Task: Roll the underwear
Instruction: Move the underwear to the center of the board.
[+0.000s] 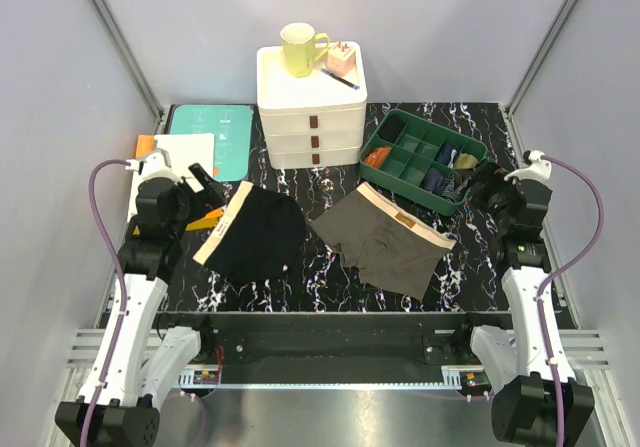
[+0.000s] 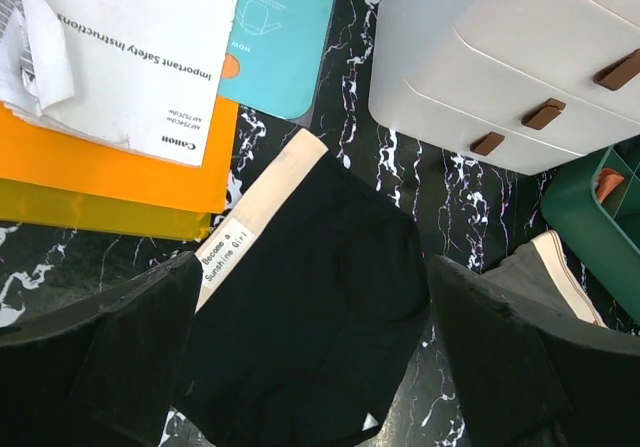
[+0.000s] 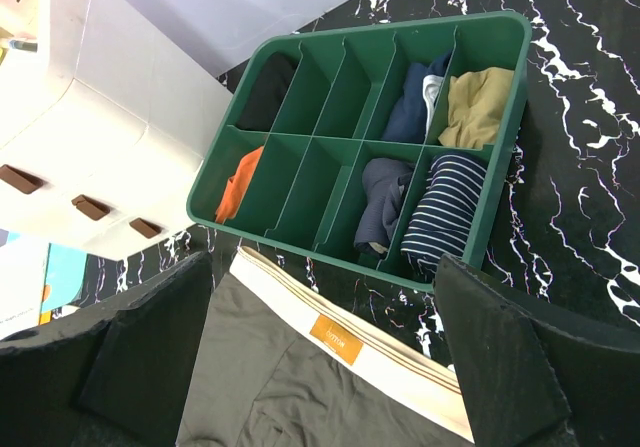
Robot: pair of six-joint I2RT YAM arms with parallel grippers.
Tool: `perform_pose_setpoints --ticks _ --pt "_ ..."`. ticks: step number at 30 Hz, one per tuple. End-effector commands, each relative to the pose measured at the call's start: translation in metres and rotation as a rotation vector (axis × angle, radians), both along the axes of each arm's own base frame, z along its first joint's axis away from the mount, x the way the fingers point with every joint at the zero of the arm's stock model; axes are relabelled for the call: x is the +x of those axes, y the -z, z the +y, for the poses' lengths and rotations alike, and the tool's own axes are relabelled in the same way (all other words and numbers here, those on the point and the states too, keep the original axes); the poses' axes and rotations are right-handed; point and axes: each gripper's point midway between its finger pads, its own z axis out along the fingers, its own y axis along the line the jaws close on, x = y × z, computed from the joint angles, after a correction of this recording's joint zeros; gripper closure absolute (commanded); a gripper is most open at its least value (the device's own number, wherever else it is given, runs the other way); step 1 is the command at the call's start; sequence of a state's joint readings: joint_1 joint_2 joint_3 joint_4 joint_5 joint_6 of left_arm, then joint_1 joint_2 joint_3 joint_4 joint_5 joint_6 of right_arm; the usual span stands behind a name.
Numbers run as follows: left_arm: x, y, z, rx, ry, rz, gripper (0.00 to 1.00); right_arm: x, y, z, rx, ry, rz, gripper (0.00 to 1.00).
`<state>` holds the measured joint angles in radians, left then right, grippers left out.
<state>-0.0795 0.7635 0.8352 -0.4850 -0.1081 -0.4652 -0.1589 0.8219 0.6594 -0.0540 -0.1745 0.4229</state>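
Observation:
Two pieces of underwear lie flat on the black marbled table. The black underwear with a beige waistband lies left of centre. To its right lies the olive-brown underwear, its beige waistband toward the green tray. My left gripper hovers open above the black pair, which shows between its fingers. Over the olive pair's waistband side, my right gripper hangs open. Neither gripper holds anything.
A white three-drawer unit with a yellow mug stands at the back centre. A green divided tray holding rolled cloth bundles sits back right. Papers, an orange folder and a teal booklet lie back left.

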Motion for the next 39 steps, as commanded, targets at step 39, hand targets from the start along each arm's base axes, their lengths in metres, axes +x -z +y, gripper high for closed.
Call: perform_pose_setpoints --ticks 39 --pt "-0.016 0.168 -0.183 -0.181 0.479 0.213 0.02 0.024 0.032 0.109 0.047 -0.337 0.100 0.00"
